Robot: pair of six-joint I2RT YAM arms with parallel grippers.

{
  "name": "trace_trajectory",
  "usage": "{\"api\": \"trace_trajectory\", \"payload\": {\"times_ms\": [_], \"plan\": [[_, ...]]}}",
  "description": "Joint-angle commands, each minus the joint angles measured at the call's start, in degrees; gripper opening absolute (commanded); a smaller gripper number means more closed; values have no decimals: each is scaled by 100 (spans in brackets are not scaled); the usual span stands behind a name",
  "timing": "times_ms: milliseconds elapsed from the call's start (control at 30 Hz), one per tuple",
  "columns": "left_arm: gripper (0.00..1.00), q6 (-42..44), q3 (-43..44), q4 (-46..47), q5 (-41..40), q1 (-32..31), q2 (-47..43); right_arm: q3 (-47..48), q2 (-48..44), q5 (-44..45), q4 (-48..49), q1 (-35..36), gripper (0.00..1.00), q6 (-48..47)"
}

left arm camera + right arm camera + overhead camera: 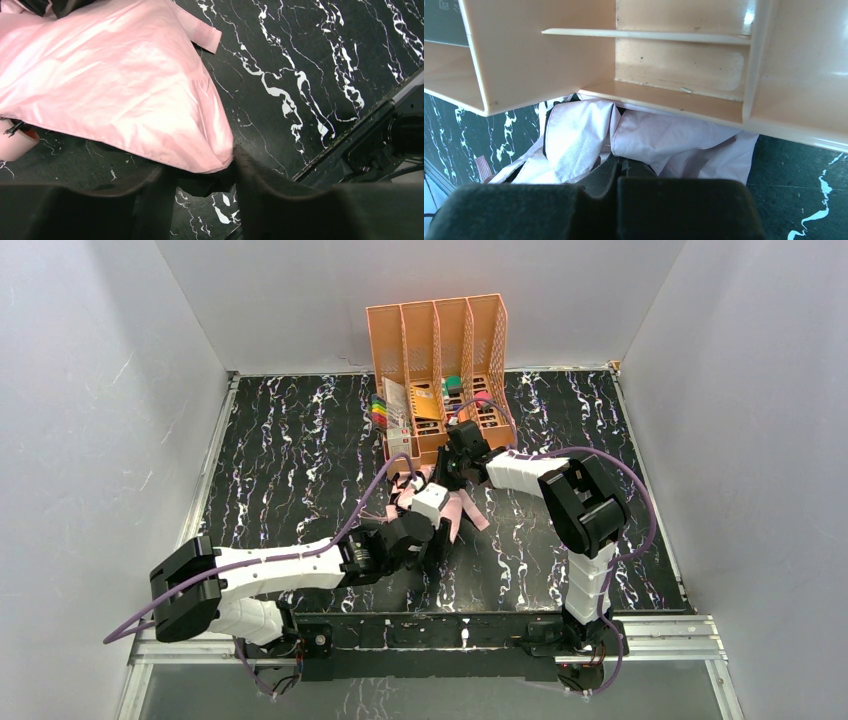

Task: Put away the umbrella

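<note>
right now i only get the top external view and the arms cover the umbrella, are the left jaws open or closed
Observer: Open. The left wrist view shows the left jaws apart, with a corner of the umbrella fabric lying at the gap between them.
Operator: and the right ones
Observer: The right wrist view shows the right jaws shut together. I cannot tell whether they pinch any fabric.
Operator: where is the fabric on that side
Observer: It lies just ahead of the right jaws and reaches under the bottom edge of the orange organiser.
</note>
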Motion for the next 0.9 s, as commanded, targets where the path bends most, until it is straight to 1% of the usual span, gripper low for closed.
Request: {"api": "trace_trajectory", "payload": {"times_ms": [0,67,200,233,400,467,667,767,867], "plan": [[31,104,255,-72,-415,-20,-68,-209,355,611,-720,-96,0,-261],[19,104,257,-126,-348,-22,-141,-248,319,599,-682,-93,0,-259],[5,213,208,-167,194,-20,-312,-363,162,369,-395,-93,0,-364],[0,241,209,-257,388,-24,-332,-373,124,312,-334,-93,0,-398],[0,292,-64,-357,1545,-29,-555,-381,-1,185,-200,-101,0,-481],[0,223,-248,-373,1828,-77,-615,-374,-6,106,-157,-103,0,-521],[16,-80,-924,-384,1940,-262,-530,-504,-176,-78,41,-105,0,-632],[33,-289,-1200,-360,1940,-327,-578,-579,-304,-141,92,-106,0,-701],[43,-477,-1358,-319,1893,-369,-864,-604,-444,-253,93,-101,0,-795]]}}
